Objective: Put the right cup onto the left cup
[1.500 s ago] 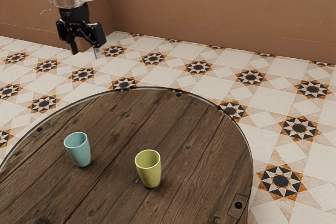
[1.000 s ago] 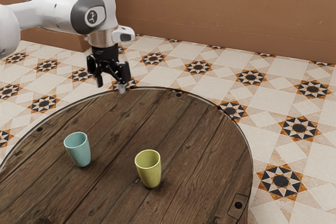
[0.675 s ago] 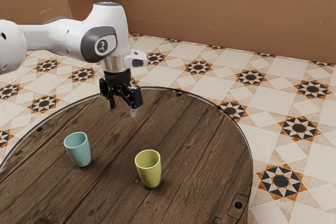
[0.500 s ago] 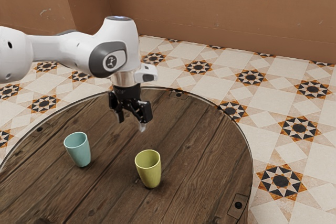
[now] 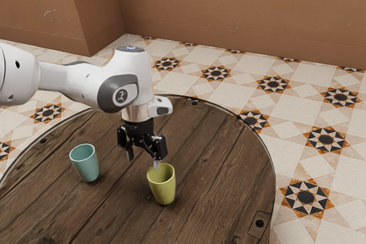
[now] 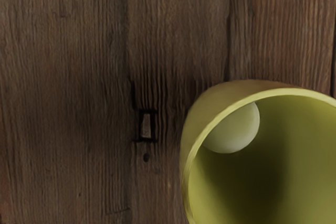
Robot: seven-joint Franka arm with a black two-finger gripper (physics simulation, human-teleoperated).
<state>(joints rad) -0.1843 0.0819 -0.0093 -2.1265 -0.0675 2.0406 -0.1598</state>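
Clerk: Item one?
Operator: One yellow-green cup (image 5: 163,188), upright, mouth up, lower centre of the exterior frame, standing on the desk (image 5: 223,158). My wrist view looks down into its mouth.
Clerk: Item two?
Operator: One teal cup (image 5: 86,167), likewise upright and mouth up, lower left of the frame. The two stand apart.
Clerk: The hand?
Operator: One hand (image 5: 142,161), black, left of centre, pointing down. I have its two fingers spread apart, clamped on nothing. One fingertip overlaps the yellow-green cup's rim in the exterior view; whether it touches, I cannot tell.
Clerk: Remaining stock?
Operator: One arm (image 5: 63,78), white and grey, entering at the left edge. Desk of dark planks, rounded edge. Floor (image 5: 297,118), pale tile with star motifs. Wall (image 5: 240,4), brown, across the top.
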